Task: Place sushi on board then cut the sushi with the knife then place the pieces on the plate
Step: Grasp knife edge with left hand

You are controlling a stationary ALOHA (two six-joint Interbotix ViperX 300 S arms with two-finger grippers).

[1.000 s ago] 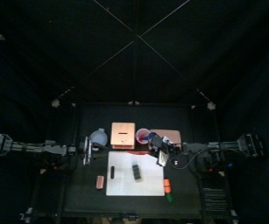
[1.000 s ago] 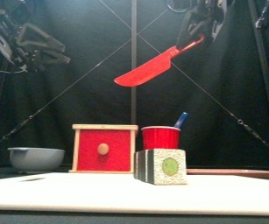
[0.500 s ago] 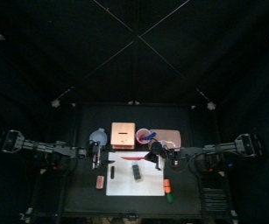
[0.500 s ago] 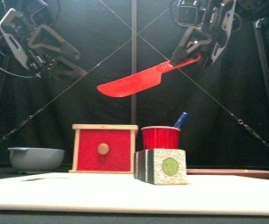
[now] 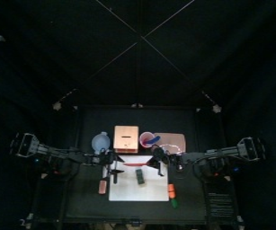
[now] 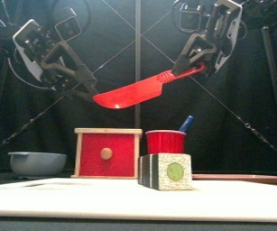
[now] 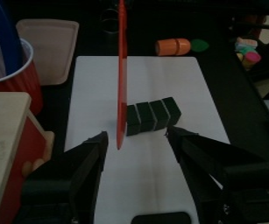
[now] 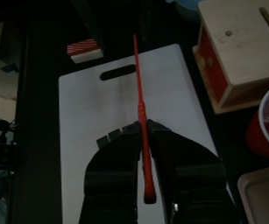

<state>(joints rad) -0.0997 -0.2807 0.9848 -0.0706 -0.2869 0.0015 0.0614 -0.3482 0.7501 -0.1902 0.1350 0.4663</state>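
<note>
The dark green sushi roll (image 6: 167,170) (image 5: 140,177) (image 7: 154,116) lies on the white cutting board (image 5: 126,187) (image 6: 92,200) (image 7: 189,171). High above it my right gripper (image 6: 191,68) (image 5: 161,162) (image 8: 146,140) is shut on the handle of the red toy knife (image 6: 138,89) (image 5: 137,163) (image 7: 120,74) (image 8: 140,105). The blade slants down toward the left over the board. My left gripper (image 6: 78,83) (image 5: 113,163) (image 7: 137,136) hangs open just left of the blade tip, holding nothing. The pink plate (image 5: 173,140) (image 7: 49,44) lies behind the board at the right.
A wooden box with a red drawer front (image 6: 106,153) (image 5: 127,137) and a red cup (image 6: 167,143) (image 5: 147,139) with a blue knife (image 6: 187,122) stand behind the board. A blue-grey bowl (image 6: 37,162) (image 5: 101,141) sits back left. Small toy foods (image 5: 102,187) (image 5: 173,191) flank the board.
Both arms have swung in toward the middle. The knife has come lower and further left over the board. My left gripper has closed in on the blade tip.
</note>
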